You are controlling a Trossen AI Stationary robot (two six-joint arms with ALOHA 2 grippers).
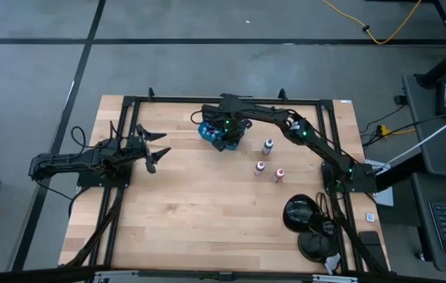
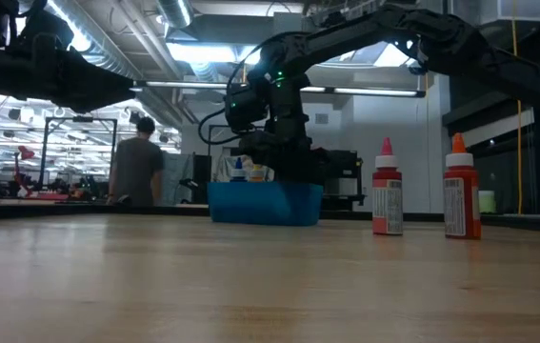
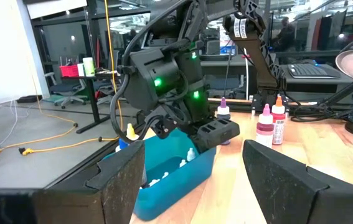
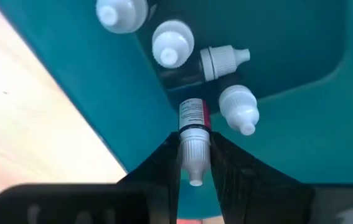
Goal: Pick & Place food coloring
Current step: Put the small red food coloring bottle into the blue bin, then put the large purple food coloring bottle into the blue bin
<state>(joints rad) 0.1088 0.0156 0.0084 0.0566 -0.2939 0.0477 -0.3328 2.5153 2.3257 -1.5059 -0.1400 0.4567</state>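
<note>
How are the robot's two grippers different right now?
The right gripper is over the blue tray, shut on a small white-capped bottle. The left gripper holds nothing, waiting with its jaws open over the table, away from the tray. Both are dark, two-fingered grippers.

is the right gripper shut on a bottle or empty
Shut on a bottle: the right gripper pinches a white-capped food coloring bottle over the teal tray.
</note>
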